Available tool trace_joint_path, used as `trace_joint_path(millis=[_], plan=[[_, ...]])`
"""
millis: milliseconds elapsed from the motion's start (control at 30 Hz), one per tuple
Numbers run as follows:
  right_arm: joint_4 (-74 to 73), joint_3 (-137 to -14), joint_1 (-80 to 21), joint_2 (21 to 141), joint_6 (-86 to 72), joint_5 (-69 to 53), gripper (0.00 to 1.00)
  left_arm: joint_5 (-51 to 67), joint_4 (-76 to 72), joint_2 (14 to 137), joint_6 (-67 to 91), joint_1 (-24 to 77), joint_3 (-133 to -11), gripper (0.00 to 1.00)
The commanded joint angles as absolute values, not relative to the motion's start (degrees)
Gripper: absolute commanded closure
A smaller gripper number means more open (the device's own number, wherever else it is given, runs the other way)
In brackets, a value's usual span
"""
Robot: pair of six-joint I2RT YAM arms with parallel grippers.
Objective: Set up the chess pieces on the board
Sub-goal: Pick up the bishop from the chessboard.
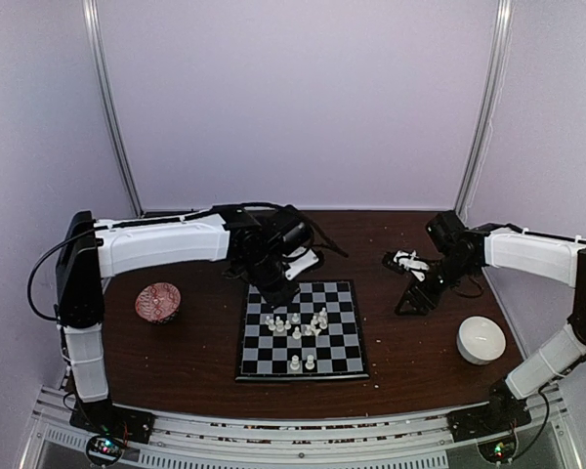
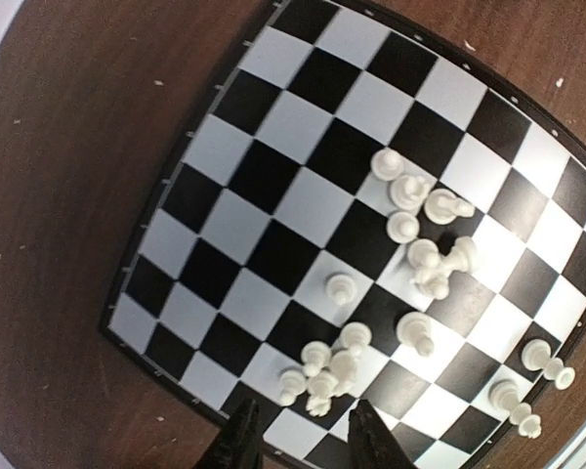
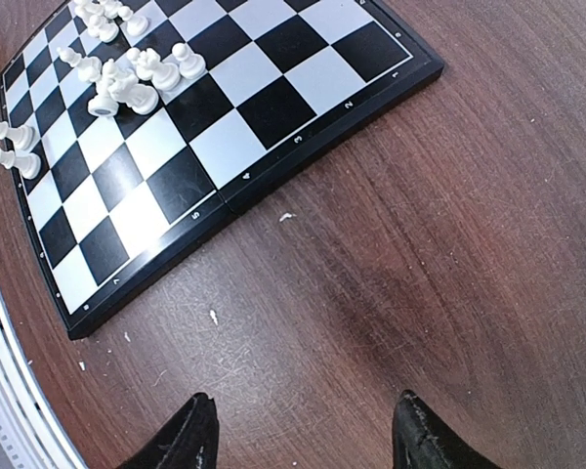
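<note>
The board (image 1: 347, 337) lies flat in the middle of the table, and shows in the left wrist view (image 2: 264, 186) and the right wrist view (image 3: 264, 88). Several small white chess pieces (image 1: 295, 323) are bunched on its middle squares, two more (image 1: 302, 363) near its front edge; some lie tipped (image 2: 334, 371) (image 3: 117, 93). My left gripper (image 1: 273, 296) hovers over the board's far left part, open and empty, its fingertips (image 2: 371, 440) just short of a cluster of pieces. My right gripper (image 1: 407, 305) is open and empty over bare wood right of the board (image 3: 303, 435).
A red patterned bowl (image 1: 158, 302) sits left of the board. A white bowl (image 1: 481, 339) sits at the right front. Pale crumbs (image 3: 213, 317) dot the brown wood. Purple walls close in the back and sides.
</note>
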State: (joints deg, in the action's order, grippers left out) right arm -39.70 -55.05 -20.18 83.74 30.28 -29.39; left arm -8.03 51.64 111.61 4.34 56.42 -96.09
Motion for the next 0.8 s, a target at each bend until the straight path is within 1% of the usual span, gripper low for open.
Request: trace_joint_path(millis=[0, 33, 100, 267, 367, 567, 667, 767], plan=[[-40.20, -56.62, -20.52, 85.06, 30.88, -28.13, 0.39, 1.16, 47.73, 113.60, 4.38, 57.30, -96.48, 0.68], [-40.25, -56.68, -20.62, 85.22, 30.92, -28.13, 0.39, 3.99, 47.04, 113.75, 3.37, 57.35, -96.02, 0.67], [-40.32, -56.73, -20.60, 85.34, 31.03, -28.00, 0.39, 5.94, 46.91, 114.78, 2.15, 57.38, -95.89, 0.66], [-40.32, -56.67, -20.60, 85.49, 31.06, -27.86, 0.39, 6.61, 48.42, 117.80, 0.11, 57.39, -96.42, 0.65], [-40.49, -56.77, -20.74, 85.76, 31.16, -27.78, 0.39, 4.92, 48.52, 119.23, 0.51, 57.65, -97.04, 0.65], [-40.61, -56.75, -20.73, 85.98, 31.38, -27.43, 0.39, 4.57, 48.52, 120.07, 1.25, 57.66, -96.92, 0.65], [-40.56, -56.86, -20.70, 86.05, 31.34, -27.51, 0.39, 3.62, 48.52, 120.07, 1.61, 57.66, -96.38, 0.66], [-40.69, -56.89, -20.83, 86.16, 31.38, -27.51, 0.39, 3.63, 48.48, 120.27, 1.83, 57.66, -96.24, 0.71]])
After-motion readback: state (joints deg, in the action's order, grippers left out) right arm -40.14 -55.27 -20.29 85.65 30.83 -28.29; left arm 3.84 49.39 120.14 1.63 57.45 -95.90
